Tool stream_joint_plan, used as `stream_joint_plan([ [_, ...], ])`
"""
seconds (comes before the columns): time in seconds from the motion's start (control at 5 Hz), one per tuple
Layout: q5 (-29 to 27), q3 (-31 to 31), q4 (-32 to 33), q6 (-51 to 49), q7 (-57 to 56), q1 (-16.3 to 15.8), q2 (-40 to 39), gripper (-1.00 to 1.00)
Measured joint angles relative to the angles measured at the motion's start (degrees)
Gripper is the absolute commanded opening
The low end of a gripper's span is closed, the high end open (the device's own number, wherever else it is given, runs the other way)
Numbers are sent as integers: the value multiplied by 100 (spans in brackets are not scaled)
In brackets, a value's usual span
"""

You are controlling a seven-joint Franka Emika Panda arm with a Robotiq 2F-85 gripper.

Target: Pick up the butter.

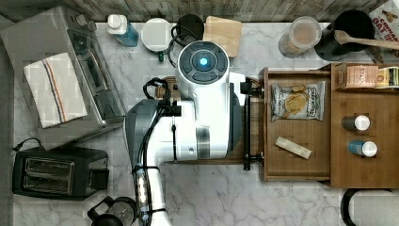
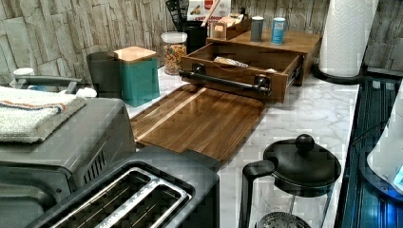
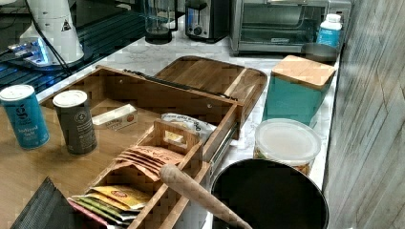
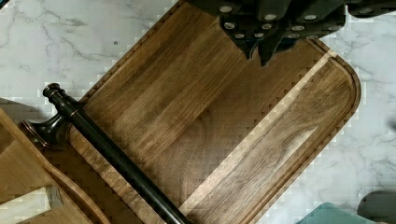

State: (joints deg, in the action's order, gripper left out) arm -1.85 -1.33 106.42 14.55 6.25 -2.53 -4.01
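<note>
Top view: butter [image 1: 293, 147] lying tilted in the open wooden drawer [image 1: 269, 172], well apart from the snack bag [image 1: 297, 100] above it. Right view: butter [image 3: 115, 117] on the drawer floor. Wrist view: gripper [image 4: 258, 52] above the cutting board [image 4: 210, 121], fingertips nearly together, clamping nothing

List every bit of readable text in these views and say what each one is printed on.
"STASH", partly legible: tea packets in the wooden caddy.
Snack bag in the open drawer: print too blurred.
Butter: red wrapper marks unreadable.
Blue canister and dark canister: labels too small.
Red-and-white box: letters cut off, unreadable.
</note>
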Motion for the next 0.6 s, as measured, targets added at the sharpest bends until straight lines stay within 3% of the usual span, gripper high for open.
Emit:
stream_joint_plan([
  [0.6, -9, -7, 101, 39, 1, -7, -51, -100],
])
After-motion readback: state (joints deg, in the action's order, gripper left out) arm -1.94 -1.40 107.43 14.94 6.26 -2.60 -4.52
